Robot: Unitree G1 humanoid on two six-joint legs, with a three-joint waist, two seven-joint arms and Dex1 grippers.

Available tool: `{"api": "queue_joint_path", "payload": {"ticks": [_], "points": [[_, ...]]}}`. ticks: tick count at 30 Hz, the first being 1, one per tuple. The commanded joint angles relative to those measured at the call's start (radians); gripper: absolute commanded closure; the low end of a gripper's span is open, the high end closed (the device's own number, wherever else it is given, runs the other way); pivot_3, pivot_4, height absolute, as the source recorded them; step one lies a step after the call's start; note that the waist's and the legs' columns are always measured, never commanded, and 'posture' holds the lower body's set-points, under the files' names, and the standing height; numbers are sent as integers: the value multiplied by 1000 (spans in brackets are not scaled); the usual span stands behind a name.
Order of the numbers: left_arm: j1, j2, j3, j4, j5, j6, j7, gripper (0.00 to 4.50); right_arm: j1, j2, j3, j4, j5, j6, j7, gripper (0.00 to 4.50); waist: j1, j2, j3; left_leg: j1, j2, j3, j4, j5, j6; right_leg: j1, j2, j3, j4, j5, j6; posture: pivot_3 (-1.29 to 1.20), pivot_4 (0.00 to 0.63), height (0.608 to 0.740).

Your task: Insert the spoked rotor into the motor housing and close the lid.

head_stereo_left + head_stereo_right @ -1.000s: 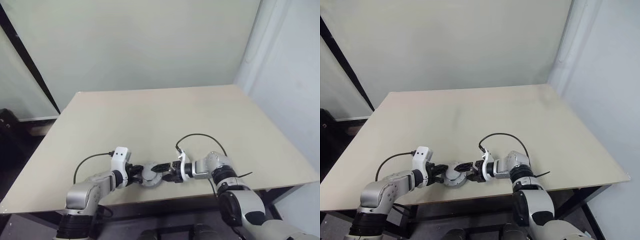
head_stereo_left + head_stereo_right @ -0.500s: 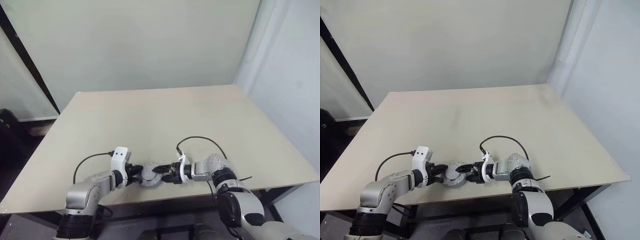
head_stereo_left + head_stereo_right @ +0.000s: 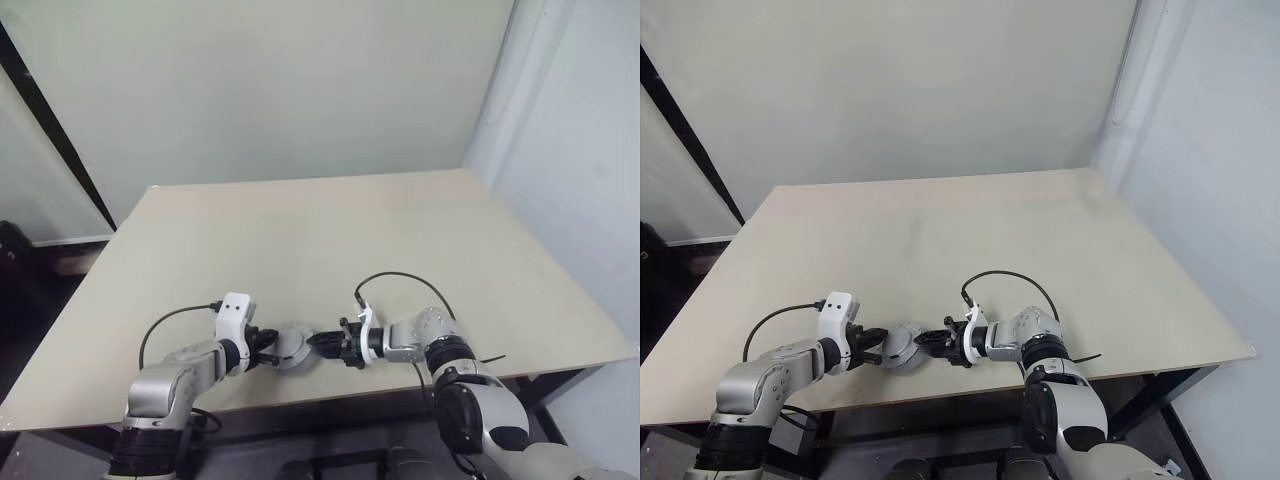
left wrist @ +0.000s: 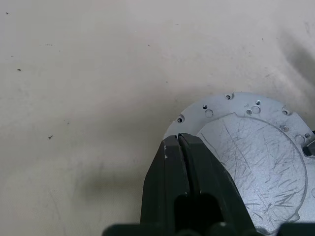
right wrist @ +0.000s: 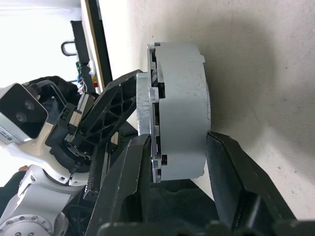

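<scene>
The motor housing (image 4: 216,105) shows as a thick pale grey round body. The lid (image 4: 261,157), a thin silvery scratched plate with small holes, sits against it. The stack (image 3: 292,346) is tilted a little near the table's front. My left gripper (image 4: 178,140) is shut on the lid. My right gripper (image 5: 178,140) reaches in from the other side, one finger (image 5: 130,167) against the lid and one (image 5: 224,162) against the housing's flat underside. A narrow dark gap shows between lid and housing. The spoked rotor is hidden.
The beige table (image 3: 350,220) stretches far and to both sides. Its front edge (image 3: 330,388) lies just in front of the grippers. A black cable (image 3: 400,277) loops over the right wrist. A pale wall stands behind the table.
The right gripper's fingers have closed in from wide open onto the stack. The stack, lying flat before, is now tilted a little. The left gripper stayed shut on the lid.
</scene>
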Motion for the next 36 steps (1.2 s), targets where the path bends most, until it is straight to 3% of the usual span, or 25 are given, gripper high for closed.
{"api": "queue_joint_path", "payload": {"ticks": [1, 5, 15, 28, 36], "points": [[-24, -21, 0, -1, -12, 7, -8, 4500, -2, 17, 24, -8, 2, -8, -15, 3103, 0, 0, 0, 0, 0, 0, 0, 0, 0, 0, 0, 0, 0, 0, 0, 0, 0, 740], [-37, -25, 39, -2, -52, 27, -41, 3636, 0, 16, 26, -11, 2, -11, -13, 3103, 0, 0, 0, 0, 0, 0, 0, 0, 0, 0, 0, 0, 0, 0, 0, 0, 0, 740], [-47, 9, 223, -16, -140, 32, -63, 123, 5, 12, 43, -20, 12, -16, 2, 3103, -4, -1, 0, -1, 0, 0, 0, 0, 0, -1, 0, 0, 0, 0, 0, 0, 0, 740], [15, -76, 520, -38, -404, 103, 8, 0, 8, 14, 11, -62, 86, 24, 48, 3103, -7, -3, 1, -2, 0, 0, -1, 0, 0, -1, 0, 0, -1, 0, 0, 0, 0, 740], [70, -134, 581, -50, -540, 113, 67, 0, -5, 30, -19, -115, 145, 73, 59, 3105, -7, -7, 2, -3, 0, 0, 0, 0, 0, -2, 0, 0, -1, 0, 0, 0, 0, 740]]}}
